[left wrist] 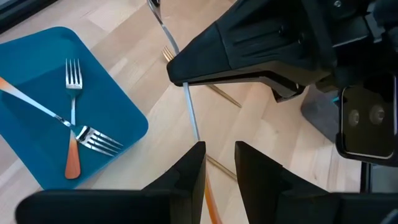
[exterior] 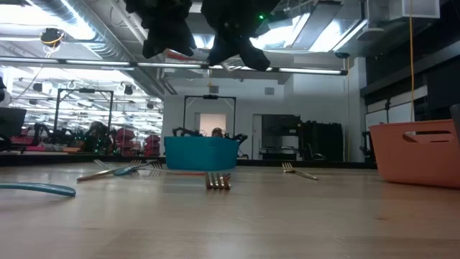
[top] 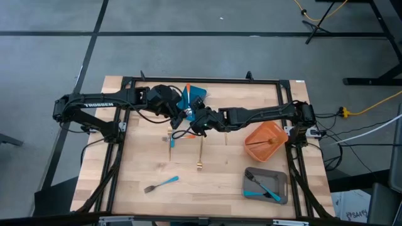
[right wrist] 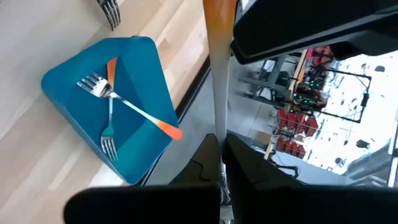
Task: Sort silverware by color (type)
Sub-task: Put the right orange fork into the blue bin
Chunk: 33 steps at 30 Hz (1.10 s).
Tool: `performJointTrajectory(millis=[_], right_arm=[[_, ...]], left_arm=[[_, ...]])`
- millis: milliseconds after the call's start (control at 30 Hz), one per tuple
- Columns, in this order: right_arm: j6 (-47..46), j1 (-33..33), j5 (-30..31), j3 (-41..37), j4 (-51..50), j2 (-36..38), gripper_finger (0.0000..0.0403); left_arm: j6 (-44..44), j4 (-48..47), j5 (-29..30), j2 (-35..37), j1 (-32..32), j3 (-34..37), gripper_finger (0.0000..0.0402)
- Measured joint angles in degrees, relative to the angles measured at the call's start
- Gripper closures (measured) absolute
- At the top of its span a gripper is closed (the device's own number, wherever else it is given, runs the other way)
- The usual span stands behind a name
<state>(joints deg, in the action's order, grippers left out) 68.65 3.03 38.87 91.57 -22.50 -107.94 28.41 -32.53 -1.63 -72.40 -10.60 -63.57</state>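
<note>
from above we see the whole table (top: 157, 169) at once: the two arms meet over its far middle, beside the blue container (top: 193, 95), with loose forks scattered on the wood, a gold fork (top: 200, 156) near the centre, a blue-handled fork (top: 161, 184) toward the near edge, and another short fork (top: 171, 140) just left of the gold one. the grey container (top: 267, 186) at the near right holds a blue-handled fork, and the orange container (top: 266, 140) sits just beyond it. the low view gives us the tines of the gold fork (exterior: 218, 180) end-on, the blue container (exterior: 201, 153) behind it, and both grippers hanging high at the top. only the wrist views show what lies inside the blue container (left wrist: 37, 74): two orange-handled forks (left wrist: 73, 124) crossed over each other. the right arm reaches in long across the table, its right gripper (right wrist: 221, 152) clamped tight on an orange-handled fork (right wrist: 219, 68) held up in the air. the left arm bends in from the other side, and the left gripper (left wrist: 219, 163) stands with a narrow gap between its fingers (left wrist: 186, 174), lined up with the same fork's metal shaft (left wrist: 189, 106); we cannot tell whether it touches it.
</note>
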Motion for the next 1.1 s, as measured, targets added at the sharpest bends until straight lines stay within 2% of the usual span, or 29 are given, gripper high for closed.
performJointTrajectory(millis=[333,733,1100], right_arm=[[0.9,-0.1,0.1,-0.1,1.1,0.0,0.0402],[1.1,-0.1,-0.9,-0.1,1.5,0.0,0.0402],[1.1,0.0,-2.8,-0.1,1.7,0.0,0.0402]], left_arm=[[0.0,0.0,0.2,0.0,0.0,0.0,0.0321],[-0.4,0.3,4.4,0.0,0.0,0.0,0.0321],[-0.5,2.6,5.2,0.0,0.0,0.0,0.0321]])
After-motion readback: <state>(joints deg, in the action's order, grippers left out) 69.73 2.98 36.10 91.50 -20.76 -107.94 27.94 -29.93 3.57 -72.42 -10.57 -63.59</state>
